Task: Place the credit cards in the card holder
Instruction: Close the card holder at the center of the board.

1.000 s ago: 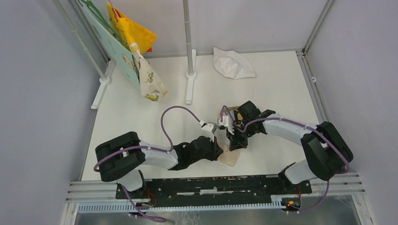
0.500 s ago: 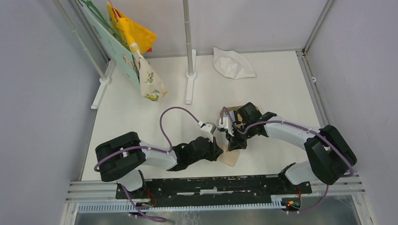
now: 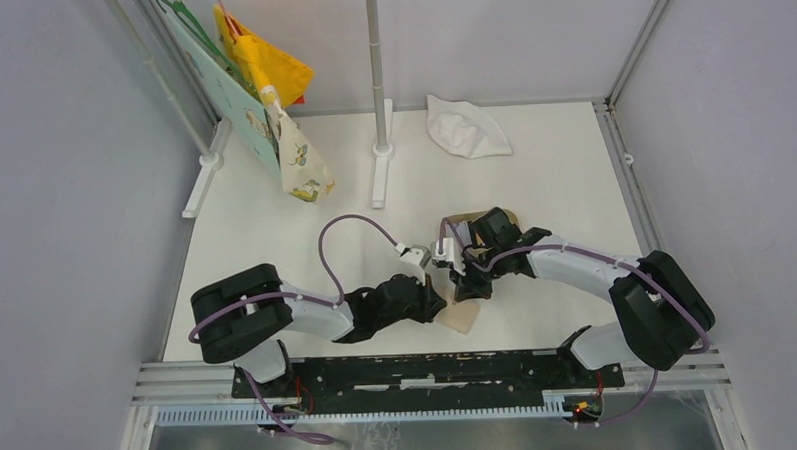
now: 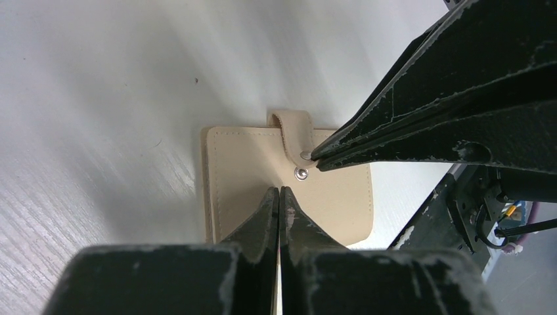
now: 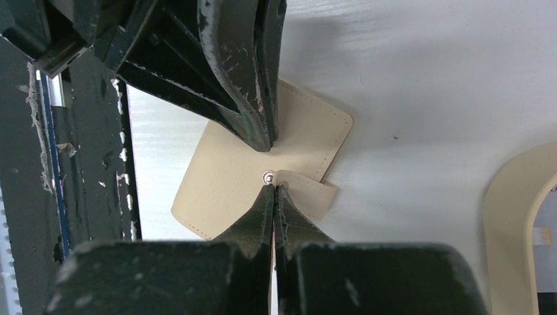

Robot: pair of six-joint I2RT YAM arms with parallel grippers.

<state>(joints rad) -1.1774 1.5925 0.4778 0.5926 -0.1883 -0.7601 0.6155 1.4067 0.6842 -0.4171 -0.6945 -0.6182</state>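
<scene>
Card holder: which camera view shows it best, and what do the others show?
Left wrist: the card holder lies folded, nearly whole, strap and snap visible. Right wrist has the left claw covering part. Top external shows only a beige corner.

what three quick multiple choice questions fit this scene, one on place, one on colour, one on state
1. Where does the card holder lie?
A lifted in the air
B flat on the table
C hanging off the table's edge

2. What colour is its outside?
A beige
B black
C orange

3. How do the left gripper's jaws stand?
A wide open
B half open
C shut

Answers:
1 B, both wrist views show it flat on the white surface.
2 A, the stitched cover is beige.
3 C, the left wrist view shows the fingers pressed together.
</scene>
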